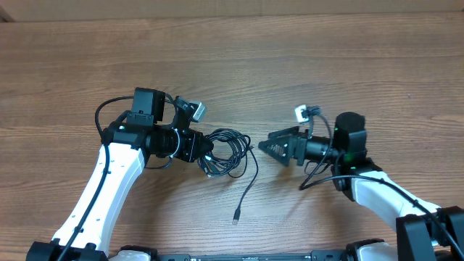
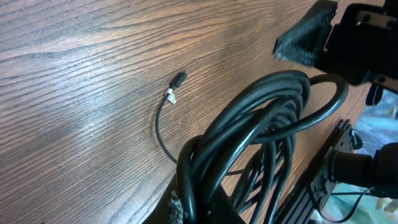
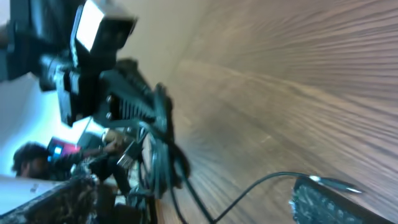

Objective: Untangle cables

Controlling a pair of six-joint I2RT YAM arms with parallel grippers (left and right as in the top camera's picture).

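Cables (image 1: 232,149) bunched at centre, pinched tight in left gripper (image 1: 209,151). Loose plug end (image 1: 236,215) lying nearer. Right gripper (image 1: 267,145) just right of bunch, empty; jaws wide open. Risk: tugging wrong loop, tightening knot, or yanking whole bunch free.

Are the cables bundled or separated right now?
Bundled: the cables form one coiled loop at the left end effector, with one plug end trailing out across the table.

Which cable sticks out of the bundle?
The cable trailing loose out of the bundle, its plug lying free; the rest are coiled at the left gripper.
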